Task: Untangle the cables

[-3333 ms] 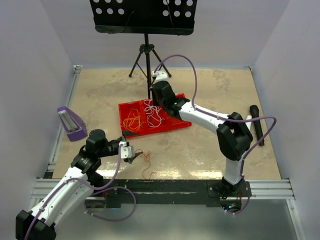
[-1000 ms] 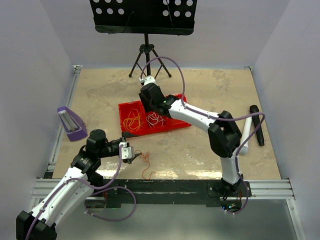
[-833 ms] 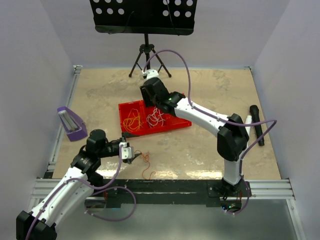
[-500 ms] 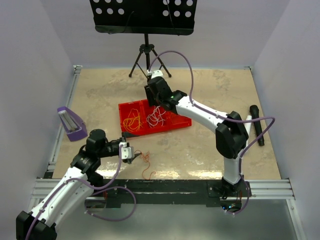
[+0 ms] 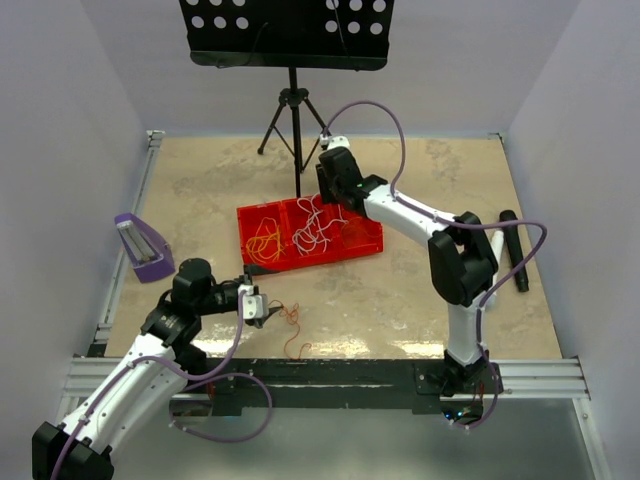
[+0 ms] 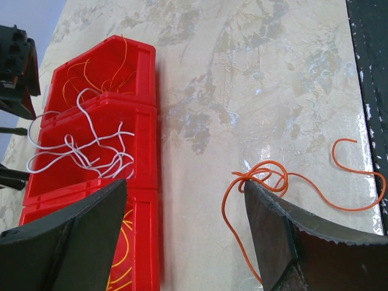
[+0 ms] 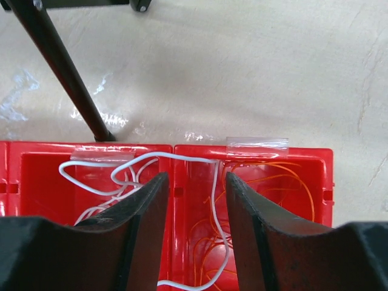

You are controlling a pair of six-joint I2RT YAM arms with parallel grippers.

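A red tray [image 5: 243,225] holds yellow cables [image 5: 263,243] on the left, white cables [image 5: 315,225] in the middle and orange wires [image 7: 273,200] on the right. My right gripper [image 7: 194,177] hovers over the tray's back rim [image 7: 303,151], astride the divider, jaws apart. One white strand [image 7: 216,200] crosses the divider into the orange compartment and runs loose between the fingers. My left gripper [image 6: 185,185] hangs open above the table near the tray's front wall [image 6: 148,182]. A loose orange cable [image 6: 285,182] lies curled beside its right finger [image 6: 267,230], and shows on the table [image 5: 292,318].
A music stand's pole [image 7: 60,66] and tripod [image 5: 292,125] rise just behind the tray, close to my right wrist. A purple object [image 5: 140,245] sits at the left edge. A black cylinder [image 5: 515,250] lies at the far right.
My right arm swung from the tray's left side to its back right, its jaws widening, and the white cables spread toward the right compartment. The left arm and orange cable stayed put.
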